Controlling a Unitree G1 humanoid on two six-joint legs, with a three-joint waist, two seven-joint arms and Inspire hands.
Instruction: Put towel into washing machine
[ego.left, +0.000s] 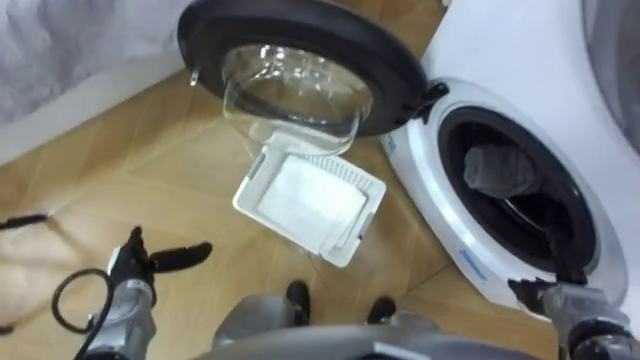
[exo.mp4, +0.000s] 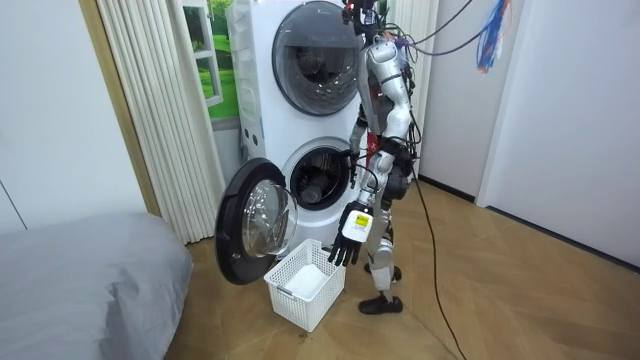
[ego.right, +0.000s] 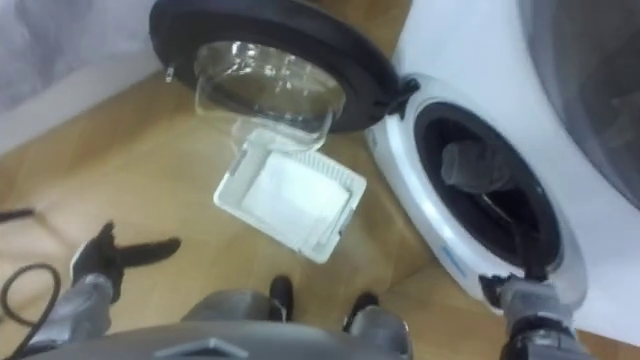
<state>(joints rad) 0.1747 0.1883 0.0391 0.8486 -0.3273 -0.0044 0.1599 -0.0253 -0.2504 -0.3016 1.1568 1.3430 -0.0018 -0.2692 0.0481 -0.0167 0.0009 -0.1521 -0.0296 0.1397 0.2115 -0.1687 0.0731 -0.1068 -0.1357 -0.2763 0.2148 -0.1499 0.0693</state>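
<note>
Left hand (ego.left: 165, 260) hangs low with fingers straight and empty, near the white basket (ego.left: 252, 188) on the floor. Right hand (ego.left: 535, 292) sits at the lower rim of the washing machine (ego.left: 425, 195) opening; its fingers stand open. The grey towel (ego.left: 498, 170) lies bunched inside the drum, its long axis across the mouth. The right hand should probably draw clear without snagging it.

Room interior: wood floor (exo.mp4: 520, 290), white walls (exo.mp4: 50, 100), pale pleated curtain (exo.mp4: 150, 100) beside a window (exo.mp4: 215, 60), grey bed (exo.mp4: 80, 280) at lower left.
</note>
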